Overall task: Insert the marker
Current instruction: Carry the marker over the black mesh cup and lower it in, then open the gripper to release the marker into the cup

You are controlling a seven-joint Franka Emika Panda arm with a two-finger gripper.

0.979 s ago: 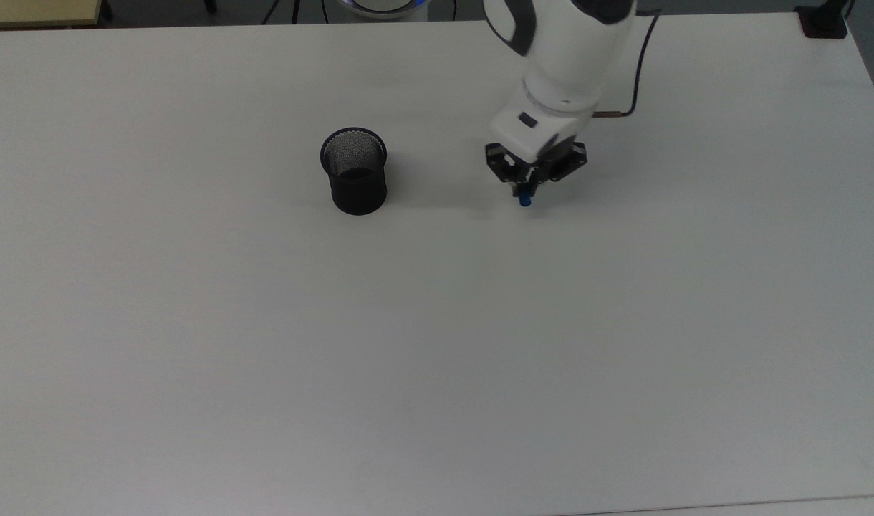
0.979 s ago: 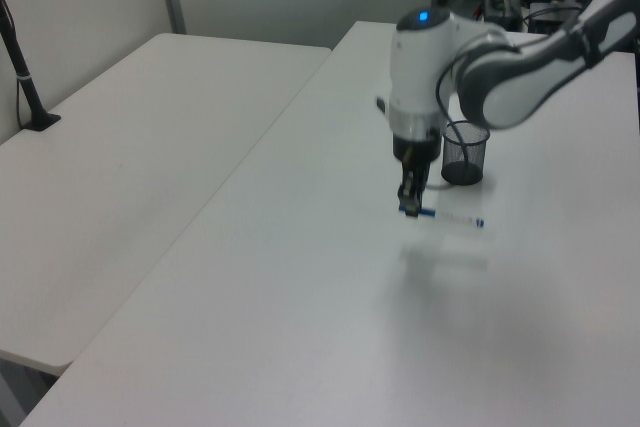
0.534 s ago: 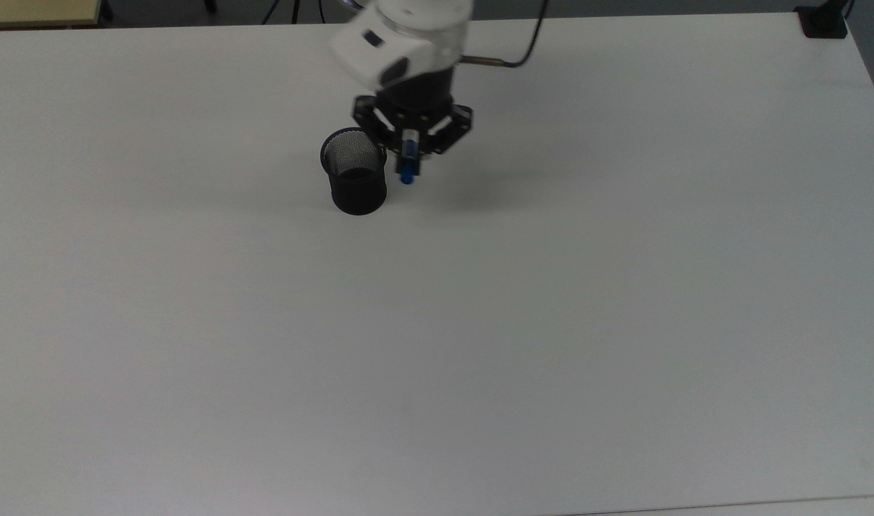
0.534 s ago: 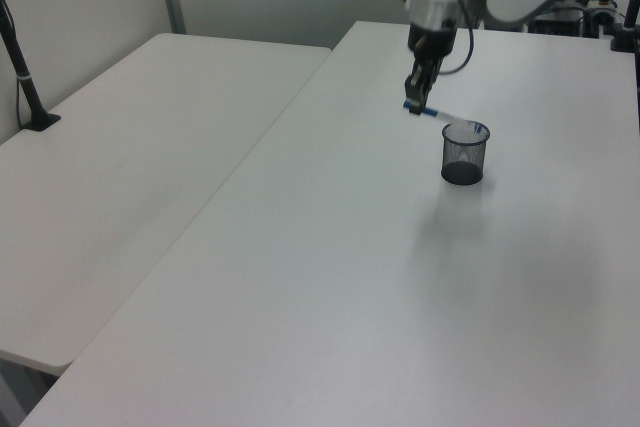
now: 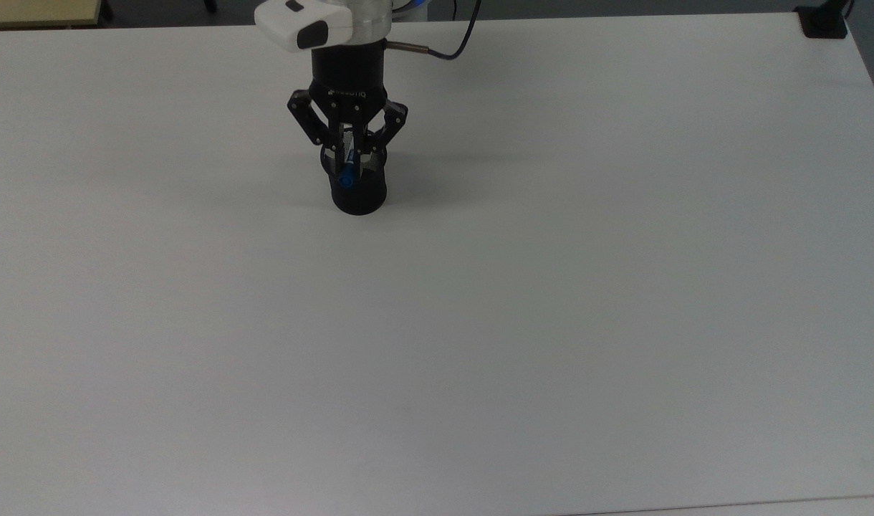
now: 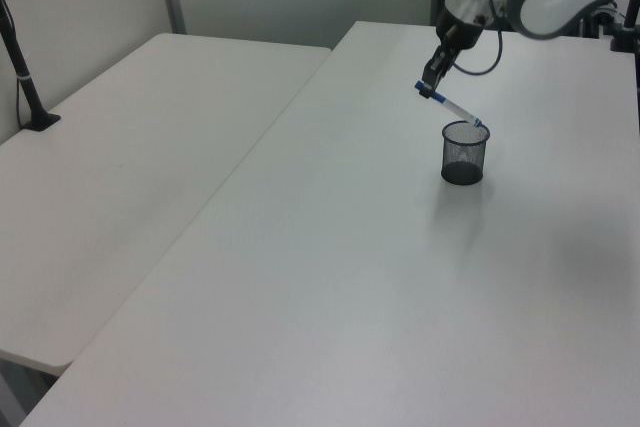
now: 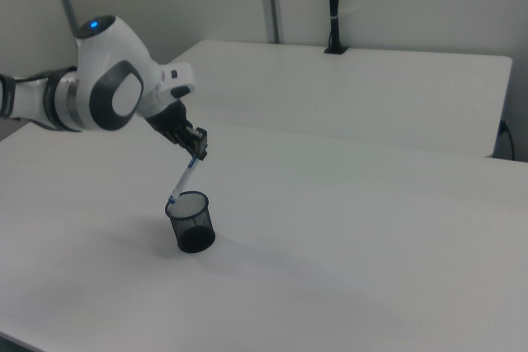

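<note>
Across the wide white worktop almost nothing stood except one black mesh cup, at the far side, toward the top view's left. The white arm reached over it from the far edge. Its gripper hung above the cup mouth, the fingers clamped on the marker near its upper blue end.

The marker was tilted, not upright. In the left view its lower end lay at the cup's rim, on the left view's right side; in the right view the lower end touched or nearly touched the rim on the right view's left. I could not tell whether the tip was already inside.

I judged the risk to be at the rim: if the gripper let go now, the tilted marker could catch there, tip the light cup, or slide out on the worktop. The cup seemed otherwise empty, as the mesh showed nothing inside.
</note>
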